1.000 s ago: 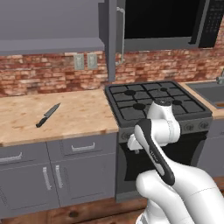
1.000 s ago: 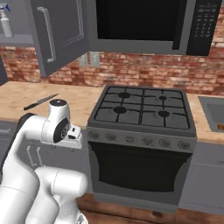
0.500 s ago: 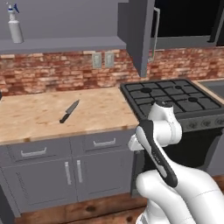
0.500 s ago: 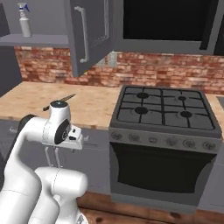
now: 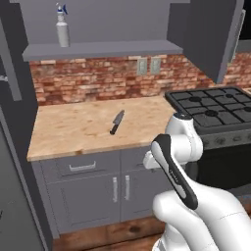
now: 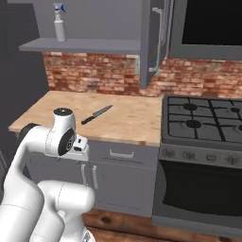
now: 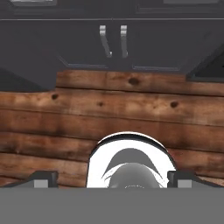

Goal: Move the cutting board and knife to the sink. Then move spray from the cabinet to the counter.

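The knife (image 5: 116, 122) (image 6: 96, 115), dark blade and black handle, lies flat on the beige counter (image 5: 68, 135) (image 6: 130, 125). The spray (image 5: 62, 27) (image 6: 59, 23) stands upright on the grey shelf of the open cabinet (image 5: 105, 49) (image 6: 80, 45). My arm is folded low in front of the counter's edge. In the hand view my gripper (image 7: 113, 179) is open, its tips wide apart with nothing between them, and it looks down at the wooden floor (image 7: 109, 109). The cutting board and the sink are out of view.
The cabinet's door (image 5: 211, 34) (image 6: 153, 42) stands swung open above the counter's right end. A black gas stove (image 5: 215, 110) (image 6: 203, 118) adjoins the counter on the right. Grey lower cabinet doors with handles (image 7: 105, 41) face the gripper. A dark tall unit (image 5: 14, 147) bounds the left.
Both base views have shifted: the base has driven left, so the stove slid right and the shelf with the spray came into fuller view. The arm's pose and the knife are unchanged.
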You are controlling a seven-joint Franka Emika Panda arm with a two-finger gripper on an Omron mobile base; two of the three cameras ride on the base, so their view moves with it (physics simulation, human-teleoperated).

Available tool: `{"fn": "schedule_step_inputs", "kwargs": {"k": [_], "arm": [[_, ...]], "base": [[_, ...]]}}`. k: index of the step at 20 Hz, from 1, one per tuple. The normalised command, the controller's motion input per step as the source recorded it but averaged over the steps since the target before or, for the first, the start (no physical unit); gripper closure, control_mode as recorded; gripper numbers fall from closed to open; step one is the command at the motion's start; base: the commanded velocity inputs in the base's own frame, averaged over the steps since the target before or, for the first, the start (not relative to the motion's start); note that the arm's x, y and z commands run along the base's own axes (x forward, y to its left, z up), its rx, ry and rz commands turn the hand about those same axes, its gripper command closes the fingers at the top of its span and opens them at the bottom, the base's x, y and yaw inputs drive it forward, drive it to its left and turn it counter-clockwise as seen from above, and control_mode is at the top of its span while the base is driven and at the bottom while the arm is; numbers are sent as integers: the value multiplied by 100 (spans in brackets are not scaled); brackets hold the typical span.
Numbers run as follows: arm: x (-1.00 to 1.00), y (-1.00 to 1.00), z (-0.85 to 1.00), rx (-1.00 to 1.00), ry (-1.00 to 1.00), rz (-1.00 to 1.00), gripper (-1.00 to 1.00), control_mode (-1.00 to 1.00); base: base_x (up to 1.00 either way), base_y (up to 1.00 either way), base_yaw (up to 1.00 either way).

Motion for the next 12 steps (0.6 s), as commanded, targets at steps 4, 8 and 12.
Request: {"fn": "schedule_step_inputs", "kwargs": {"k": [4, 8, 12], "arm": [[0, 0, 0, 0, 0, 0, -100, 100], [0, 0, 0, 0, 0, 0, -100, 100], [0, 0, 0, 0, 0, 0, -100, 100]], "base": [[50, 61, -3], [66, 33, 0], [63, 25, 0]]}}
